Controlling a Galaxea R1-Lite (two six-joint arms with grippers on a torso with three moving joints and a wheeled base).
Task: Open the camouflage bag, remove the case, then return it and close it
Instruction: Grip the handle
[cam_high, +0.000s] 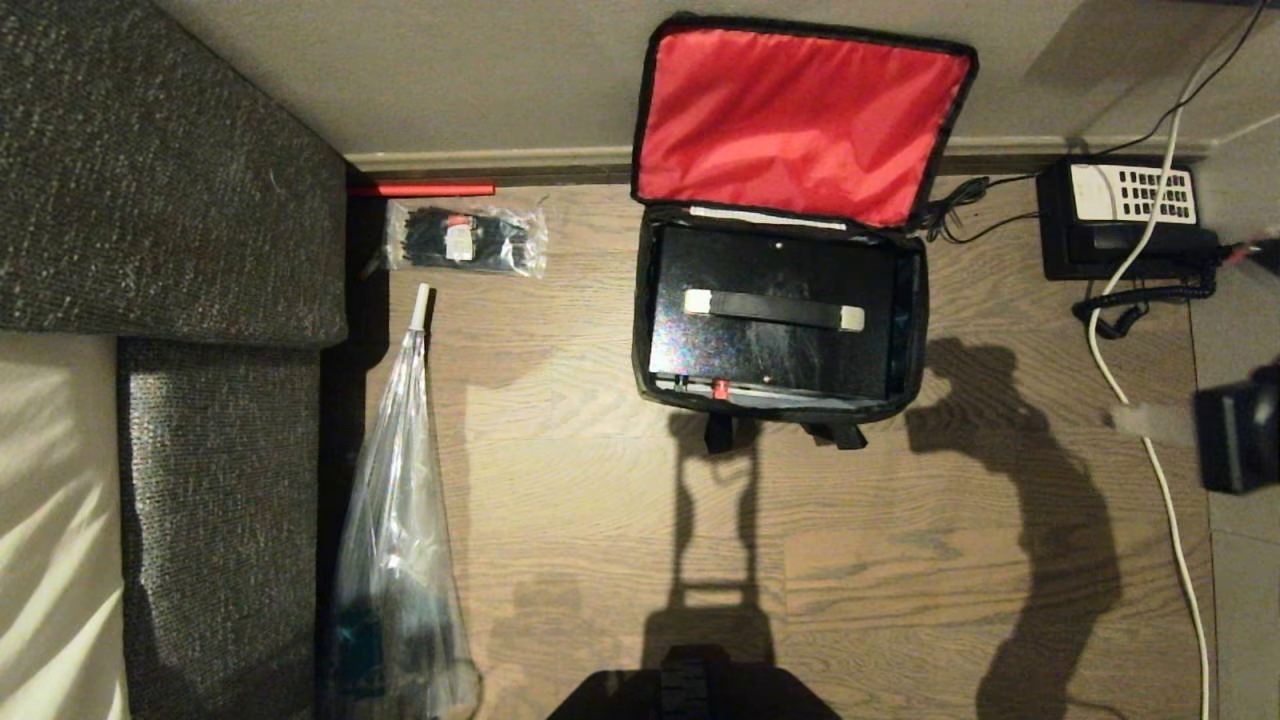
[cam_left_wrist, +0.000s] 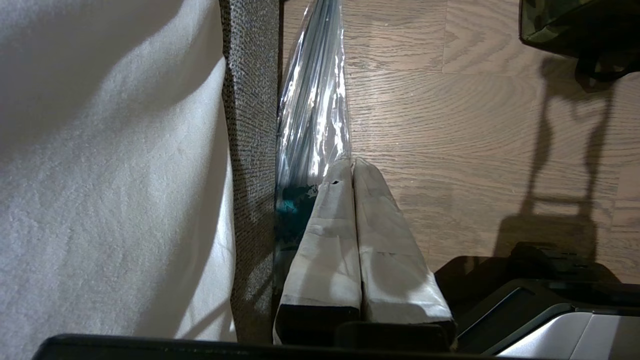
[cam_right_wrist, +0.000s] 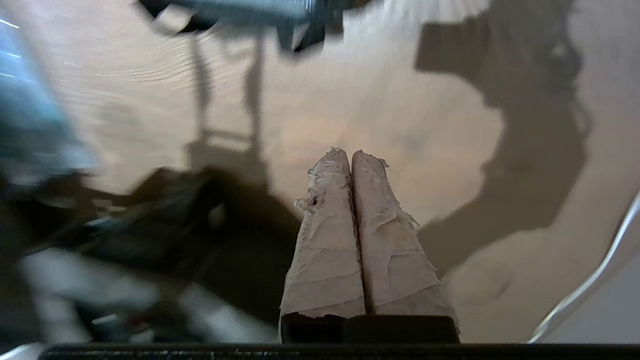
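Grainy wood floor (cam_high: 560, 420), boxy bag (cam_high: 640, 330), flat rigid case (cam_high: 770, 340)

No legible text, brand, label or number in any view. Telephone (cam_high: 1120, 222), upper right of the head view: white keypad, key markings too small to read. Cable-tie packet (cam_high: 467, 239), upper left: white tag, unreadable.

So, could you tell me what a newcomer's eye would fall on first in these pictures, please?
First the camouflage bag, standing open on the wood floor against the far wall, its bright red lid lining turned up. Inside lies the case, black with a strap handle. After that, the black telephone with its white keypad to the bag's right, and a clear packet of cable ties to its left.
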